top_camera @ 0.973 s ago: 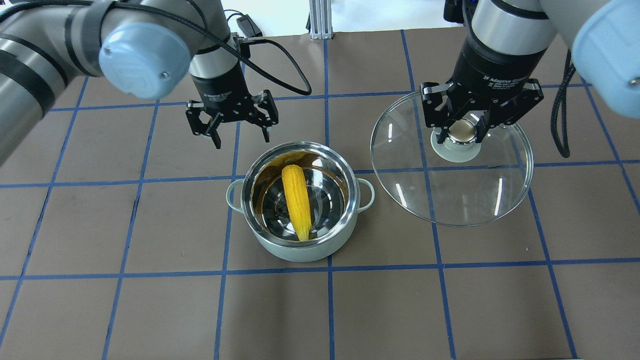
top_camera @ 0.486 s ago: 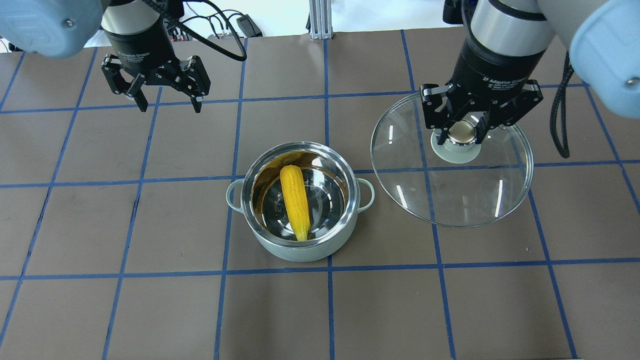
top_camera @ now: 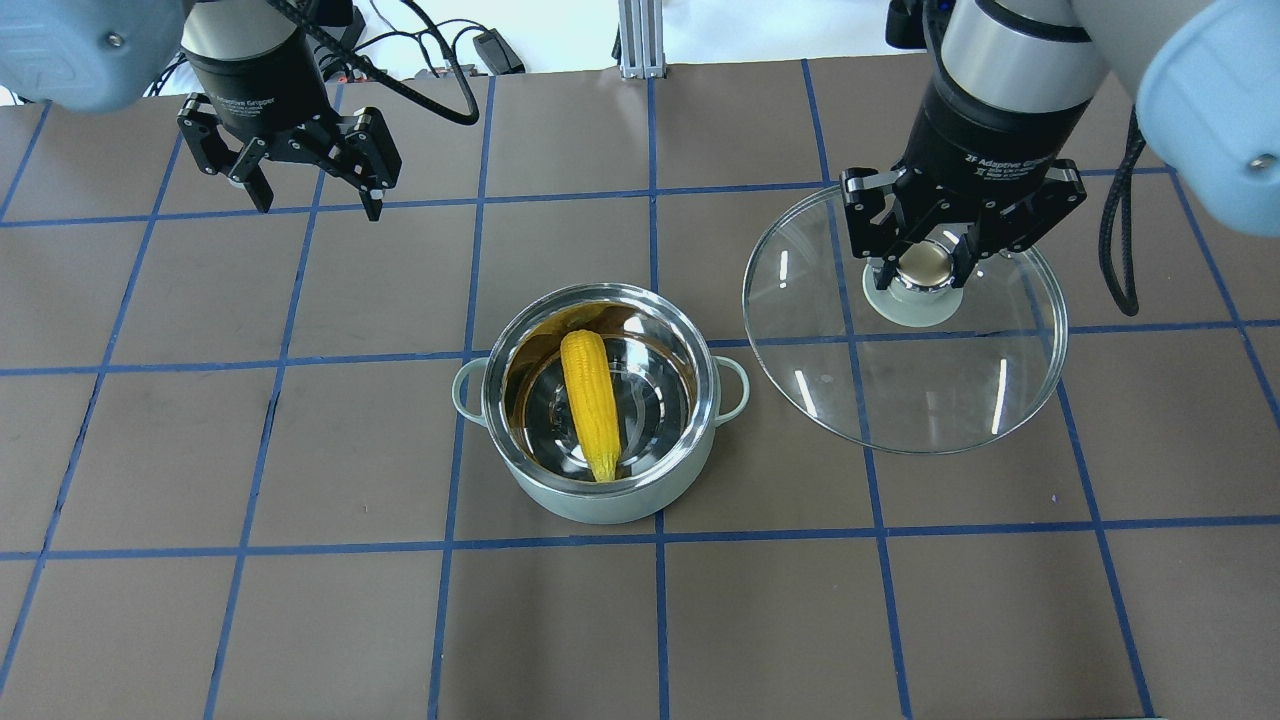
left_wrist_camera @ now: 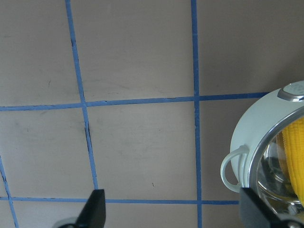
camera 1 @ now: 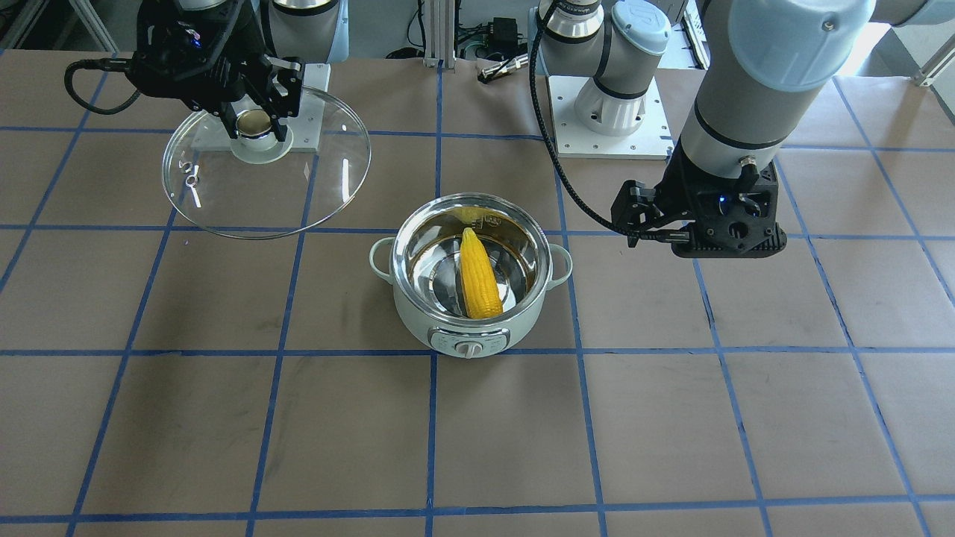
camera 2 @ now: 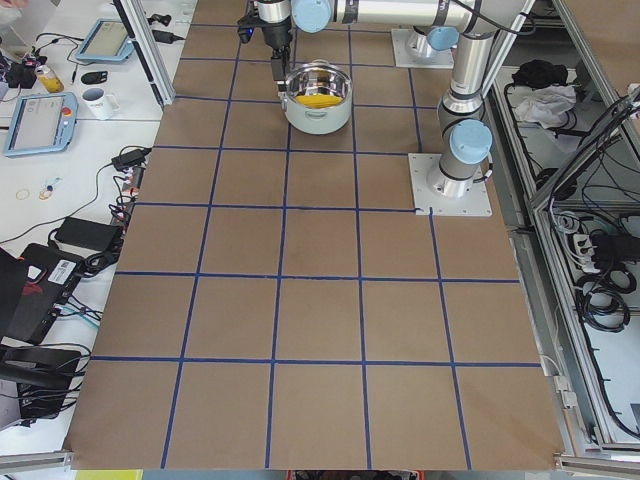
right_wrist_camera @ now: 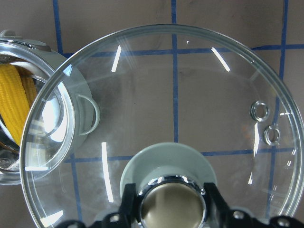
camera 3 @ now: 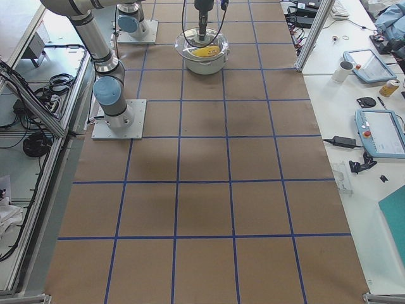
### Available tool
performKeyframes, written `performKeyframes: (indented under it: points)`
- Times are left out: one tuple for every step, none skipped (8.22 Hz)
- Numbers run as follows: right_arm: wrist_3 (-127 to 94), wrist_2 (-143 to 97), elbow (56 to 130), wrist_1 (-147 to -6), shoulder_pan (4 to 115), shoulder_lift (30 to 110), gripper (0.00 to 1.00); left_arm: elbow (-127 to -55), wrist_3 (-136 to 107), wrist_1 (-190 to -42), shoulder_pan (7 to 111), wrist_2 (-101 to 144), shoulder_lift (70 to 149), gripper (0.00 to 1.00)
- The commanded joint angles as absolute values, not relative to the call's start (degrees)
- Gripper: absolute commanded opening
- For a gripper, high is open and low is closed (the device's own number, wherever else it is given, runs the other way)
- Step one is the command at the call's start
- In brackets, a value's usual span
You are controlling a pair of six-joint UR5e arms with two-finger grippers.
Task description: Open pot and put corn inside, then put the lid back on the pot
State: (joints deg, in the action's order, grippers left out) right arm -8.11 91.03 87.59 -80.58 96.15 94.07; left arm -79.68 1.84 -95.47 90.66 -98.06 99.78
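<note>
The pale green pot (top_camera: 600, 505) stands open at the table's middle, its dial facing away from me (camera 1: 468, 348). The yellow corn (top_camera: 592, 400) lies inside it, leaning on the steel wall. My right gripper (top_camera: 928, 265) is shut on the knob of the glass lid (top_camera: 900, 390) and holds the lid in the air to the right of the pot. In the right wrist view the lid (right_wrist_camera: 190, 95) overlaps the pot's rim. My left gripper (top_camera: 318, 208) is open and empty, far back on the left. The left wrist view shows the pot (left_wrist_camera: 251, 133) at its right edge.
The brown table bears a grid of blue tape lines (top_camera: 655, 540). The arms' white base plates (camera 1: 608, 112) sit at my side of the table. Cables (top_camera: 480, 45) lie beyond the far edge. A desk with tablets (camera 3: 380, 130) runs along the table's far side.
My left gripper has pulled away from above the pot's far left rim to the far left back of the table, still open. The right gripper and lid have not moved.
</note>
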Motion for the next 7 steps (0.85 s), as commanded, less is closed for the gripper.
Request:
performKeyframes:
  points:
    - [-8.9, 90.9, 87.6, -81.0, 96.2, 93.6, 0.34, -80.2, 1.9, -95.4, 90.7, -98.2, 99.0, 1.00]
    - [-9.0, 90.5, 87.7, -81.4, 96.2, 93.2, 0.34, -80.2, 1.7, -95.4, 90.7, -98.2, 99.0, 1.00]
    - [-10.5, 90.8, 87.1, -81.3, 96.6, 91.9, 0.34, -80.2, 1.5, -95.4, 90.7, -98.2, 99.0, 1.00]
    - [-12.4, 90.9, 86.9, -81.6, 97.9, 90.9, 0.34, -80.3, 1.5, -95.4, 90.7, -98.2, 99.0, 1.00]
    - [-14.8, 90.9, 86.7, -82.4, 100.2, 90.4, 0.34, -80.3, 1.6, -95.4, 90.7, -98.2, 99.0, 1.00]
    - [-16.4, 90.5, 86.2, -83.4, 101.8, 89.3, 0.34, -80.3, 1.7, -95.4, 90.7, -98.2, 98.9, 1.00]
    - [-20.2, 90.4, 86.0, -84.9, 103.4, 88.2, 0.33, -80.3, 1.8, -95.4, 90.7, -98.3, 98.8, 1.00]
